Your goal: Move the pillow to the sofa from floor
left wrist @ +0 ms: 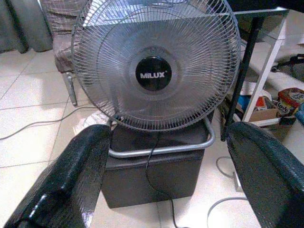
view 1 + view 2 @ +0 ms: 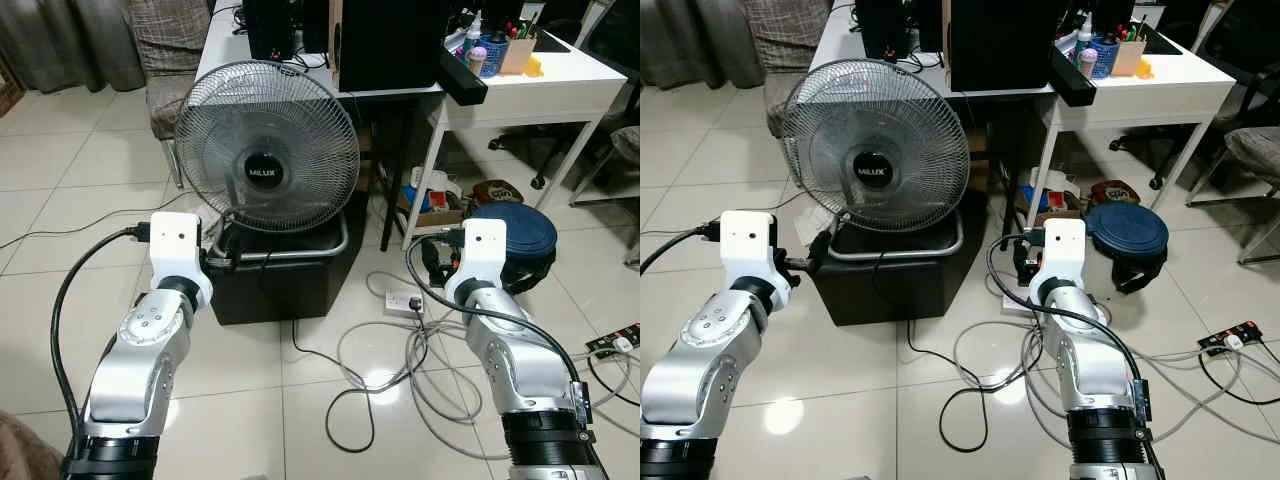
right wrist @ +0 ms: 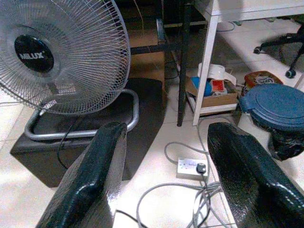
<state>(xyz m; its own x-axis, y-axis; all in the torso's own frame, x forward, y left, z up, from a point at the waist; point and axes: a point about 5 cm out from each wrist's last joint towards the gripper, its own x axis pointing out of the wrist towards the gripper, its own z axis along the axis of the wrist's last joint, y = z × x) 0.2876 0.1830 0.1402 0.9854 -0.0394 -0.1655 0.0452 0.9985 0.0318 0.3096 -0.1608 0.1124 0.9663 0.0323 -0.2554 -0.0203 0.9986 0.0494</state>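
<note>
Nothing is done yet: both the left claw and right claw gape empty, fan at twelve o'clock.

The fan on its black box blocks the path straight ahead. Left of the fan, bare floor tile lies open up to a chair. Right of the fan, cables, a power strip, a blue-lidded bin and the white bench legs crowd the floor.
</note>
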